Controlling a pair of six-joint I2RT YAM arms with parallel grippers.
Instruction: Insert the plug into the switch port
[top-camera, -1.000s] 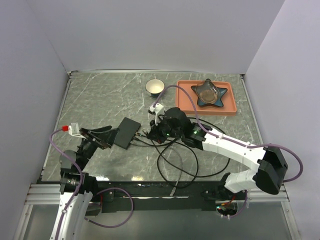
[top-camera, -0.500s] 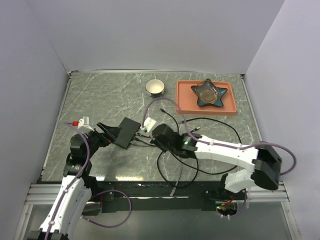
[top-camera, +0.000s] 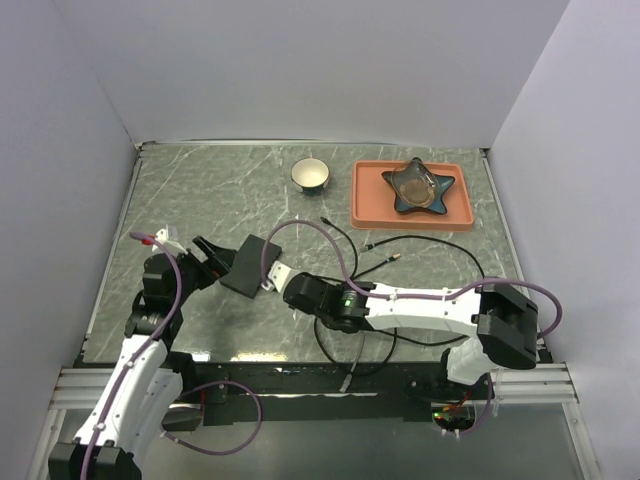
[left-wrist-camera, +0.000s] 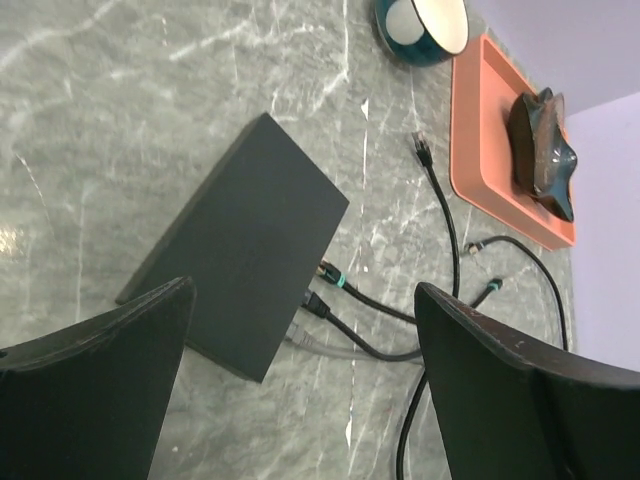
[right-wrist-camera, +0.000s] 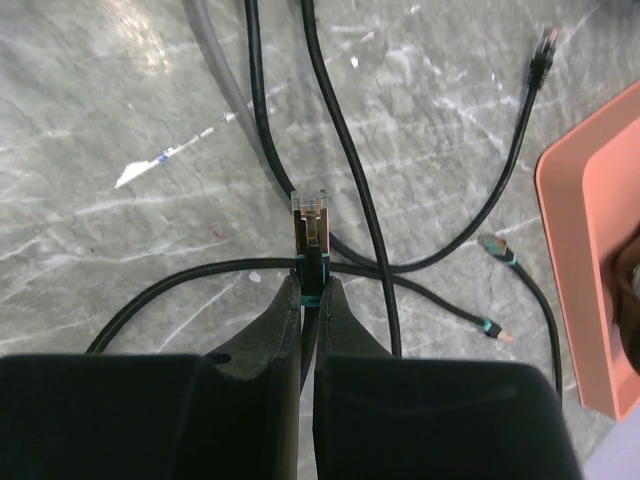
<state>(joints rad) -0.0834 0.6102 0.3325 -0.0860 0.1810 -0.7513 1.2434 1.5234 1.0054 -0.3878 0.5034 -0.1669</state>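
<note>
Count, all views:
- switch (left-wrist-camera: 240, 245): 1
- bowl (top-camera: 311, 174): 1
- tray (top-camera: 372, 212): 1
- star dish (top-camera: 420, 187): 1
- seated plugs (left-wrist-camera: 335, 278) (left-wrist-camera: 318, 305): 3
- loose plugs (right-wrist-camera: 545, 42) (right-wrist-camera: 497, 243) (right-wrist-camera: 490, 328) on tabletop (top-camera: 200, 190): 3
- held plug (right-wrist-camera: 310, 215) in right pincer (right-wrist-camera: 310, 285): 1
- cables (right-wrist-camera: 337, 120): tangled, count unclear

I have the left arm (top-camera: 140, 340) rising from its base, wrist bent to the right, and the left gripper (left-wrist-camera: 300, 290) has its jaws spread wide. My right arm (top-camera: 430, 305) lies low, stretched out leftward with its elbow folded back. The right gripper (right-wrist-camera: 310, 290) is pinched tight on the plug (right-wrist-camera: 309, 232).
</note>
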